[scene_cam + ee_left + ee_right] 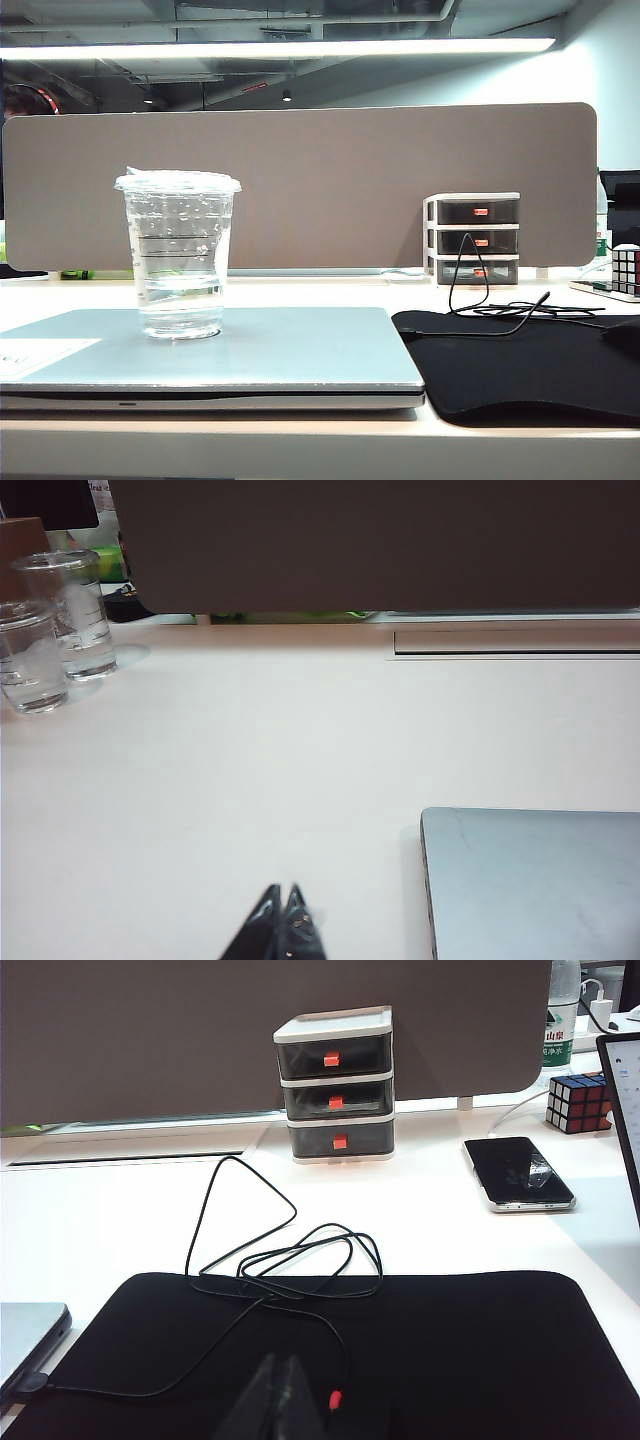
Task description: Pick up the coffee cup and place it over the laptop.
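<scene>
1. While the coffee cup (pixel 180 255) is already standing upright on the closed lid of the laptop (pixel 300 355), toward that lid's left half in the exterior view, the placing step is looking finished rather than under way.
2. Neither arm is showing in the exterior view; nothing is touching or holding the cup.
3. In its wrist view, the left hand (pixel 283 925) is hovering over bare desk (pixel 250 760), its two fingers pressed together and pinching nothing, with a corner of the laptop lying off to one side.
4. Two other clear cups (pixel 55 625) are sitting at the far edge of the left wrist view, well apart from that hand.
5. In its own wrist view, the right hand (pixel 280 1400) is hanging above the black mat (pixel 450 1350), fingers meeting at the tips and gripping nothing, near a looped black cable (pixel 290 1260).
6. Judging from this, the next move is calling for little: both arms are sitting clear of the cup, so staying put without knocking it is all that seems needed.
</scene>
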Controlling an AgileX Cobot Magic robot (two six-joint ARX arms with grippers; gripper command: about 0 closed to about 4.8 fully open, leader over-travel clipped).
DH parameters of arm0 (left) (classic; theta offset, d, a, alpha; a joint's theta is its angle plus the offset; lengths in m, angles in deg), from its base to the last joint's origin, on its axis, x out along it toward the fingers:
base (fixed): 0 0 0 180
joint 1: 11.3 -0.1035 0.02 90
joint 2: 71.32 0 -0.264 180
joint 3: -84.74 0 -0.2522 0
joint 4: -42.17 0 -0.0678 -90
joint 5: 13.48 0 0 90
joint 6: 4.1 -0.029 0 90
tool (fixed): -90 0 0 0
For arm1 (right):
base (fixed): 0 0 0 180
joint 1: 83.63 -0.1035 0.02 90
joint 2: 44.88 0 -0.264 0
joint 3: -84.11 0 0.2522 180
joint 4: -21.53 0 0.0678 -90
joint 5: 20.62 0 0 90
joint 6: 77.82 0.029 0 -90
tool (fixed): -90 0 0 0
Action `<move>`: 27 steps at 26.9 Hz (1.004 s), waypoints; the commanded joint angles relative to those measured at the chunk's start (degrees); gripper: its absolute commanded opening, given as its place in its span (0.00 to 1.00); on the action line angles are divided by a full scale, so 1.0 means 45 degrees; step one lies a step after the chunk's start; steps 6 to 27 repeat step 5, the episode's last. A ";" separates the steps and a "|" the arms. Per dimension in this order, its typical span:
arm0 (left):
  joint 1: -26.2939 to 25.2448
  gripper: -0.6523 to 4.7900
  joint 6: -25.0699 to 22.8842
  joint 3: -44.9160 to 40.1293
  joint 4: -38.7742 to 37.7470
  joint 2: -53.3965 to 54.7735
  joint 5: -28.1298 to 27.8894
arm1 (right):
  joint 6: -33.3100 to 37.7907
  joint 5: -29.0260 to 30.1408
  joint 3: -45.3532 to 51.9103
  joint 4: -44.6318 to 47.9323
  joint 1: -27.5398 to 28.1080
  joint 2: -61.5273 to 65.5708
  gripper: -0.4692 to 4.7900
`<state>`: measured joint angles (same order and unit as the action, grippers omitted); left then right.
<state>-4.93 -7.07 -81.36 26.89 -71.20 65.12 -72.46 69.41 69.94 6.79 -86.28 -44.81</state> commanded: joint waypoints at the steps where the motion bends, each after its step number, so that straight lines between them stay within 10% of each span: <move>1: -0.0024 0.11 0.0039 0.0063 0.0073 0.0005 0.0010 | 0.0000 -0.0015 0.0078 0.0170 0.0000 -0.0024 0.08; 27: -0.0024 0.11 0.0039 0.0063 0.0073 0.0005 0.0010 | -0.0005 -0.0015 0.0078 0.0170 0.0000 -0.0024 0.08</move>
